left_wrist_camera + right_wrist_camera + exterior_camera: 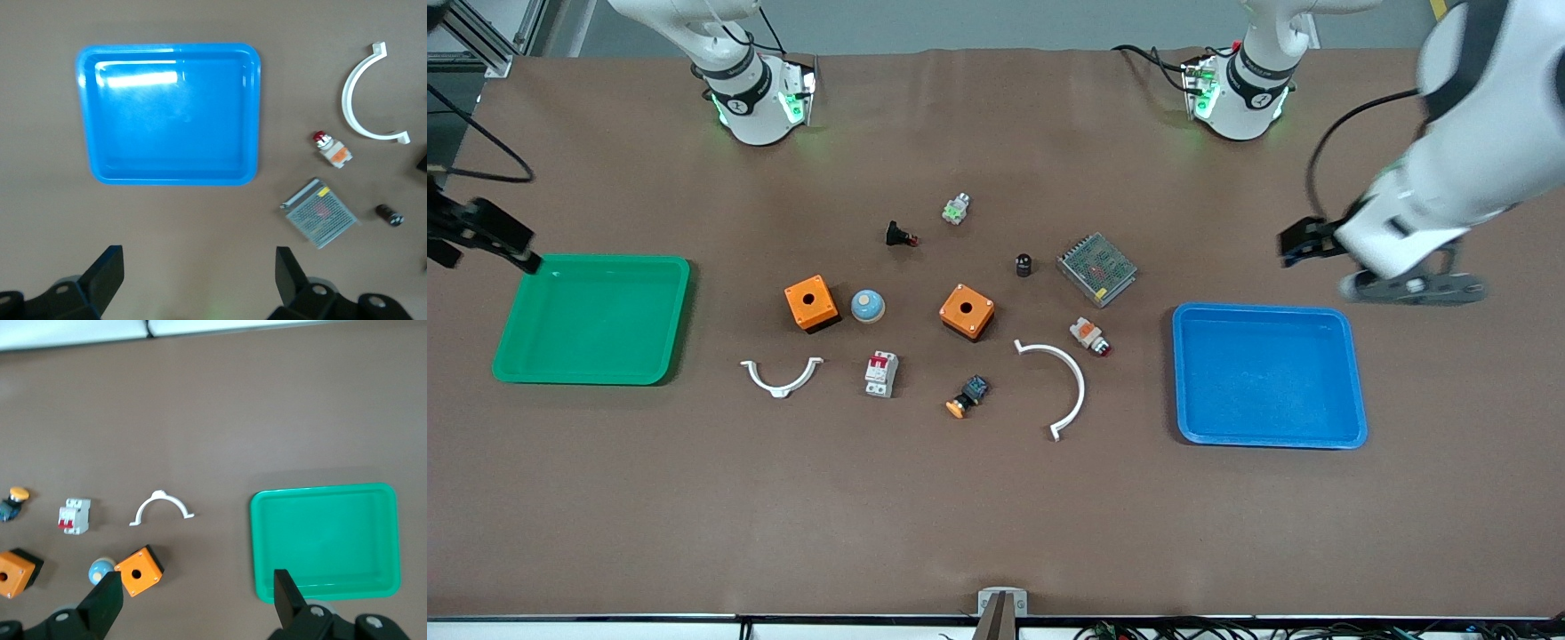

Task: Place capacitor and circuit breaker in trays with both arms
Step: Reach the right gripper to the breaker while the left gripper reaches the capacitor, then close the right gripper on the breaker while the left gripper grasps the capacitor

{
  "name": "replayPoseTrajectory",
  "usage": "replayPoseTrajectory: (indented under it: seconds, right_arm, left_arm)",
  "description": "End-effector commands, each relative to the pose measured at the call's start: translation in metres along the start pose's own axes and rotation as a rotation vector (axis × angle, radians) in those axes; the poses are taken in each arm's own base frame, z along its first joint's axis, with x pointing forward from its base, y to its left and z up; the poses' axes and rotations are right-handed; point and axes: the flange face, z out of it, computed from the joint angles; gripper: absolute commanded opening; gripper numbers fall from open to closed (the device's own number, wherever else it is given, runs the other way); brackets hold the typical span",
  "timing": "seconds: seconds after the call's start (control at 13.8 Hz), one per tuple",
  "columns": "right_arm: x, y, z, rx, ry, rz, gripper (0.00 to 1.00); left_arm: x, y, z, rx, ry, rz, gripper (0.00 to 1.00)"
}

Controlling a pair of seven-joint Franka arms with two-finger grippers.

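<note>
The capacitor, a tiny black cylinder, stands mid-table beside a mesh-covered metal box; it also shows in the left wrist view. The circuit breaker, white-grey with red toggles, lies nearer the front camera, between a small white clamp and a yellow-tipped button; it also shows in the right wrist view. My left gripper is open and empty above the table by the blue tray. My right gripper is open and empty by the green tray.
Two orange boxes, a blue-white dome, a large white arc, a black push-button, a white-and-orange button and a green-lit button lie between the trays.
</note>
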Motion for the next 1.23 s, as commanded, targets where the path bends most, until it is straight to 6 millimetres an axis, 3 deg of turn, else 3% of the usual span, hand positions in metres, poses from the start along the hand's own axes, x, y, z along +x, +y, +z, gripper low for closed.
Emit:
replayPoseTrajectory:
  seconds: [0.0,0.29,0.44,0.51,0.58,0.8,1.16]
  right_arm:
    - [0.012,-0.049,0.034,0.000,-0.053,-0.058,1.00]
    - [0.026,-0.146,0.099,-0.014,-0.081,-0.031,1.00]
    - [0.017,-0.193,0.124,-0.005,-0.093,-0.084,1.00]
    - [0.014,-0.216,0.154,-0.014,-0.128,-0.113,1.00]
    - [0.009,-0.240,0.169,-0.009,-0.128,-0.141,1.00]
    - [-0.009,-0.280,0.236,-0.003,-0.101,-0.057,1.00]
    - [-0.020,-0.300,0.325,0.071,-0.140,0.003,1.00]
  left_arm:
    - [0.014,0.047,0.043,0.015,-0.004,-0.029,1.00]
    - [-0.004,0.128,0.130,-0.012,0.050,-0.171,1.00]
    - [-0.012,0.157,0.165,-0.017,0.044,-0.227,1.00]
    - [-0.018,0.175,0.181,-0.020,0.041,-0.269,1.00]
    - [-0.025,0.193,0.192,-0.021,0.039,-0.319,1.00]
    - [-0.049,0.252,0.238,-0.038,0.042,-0.455,1.00]
    - [-0.085,0.310,0.305,-0.040,0.023,-0.620,0.96]
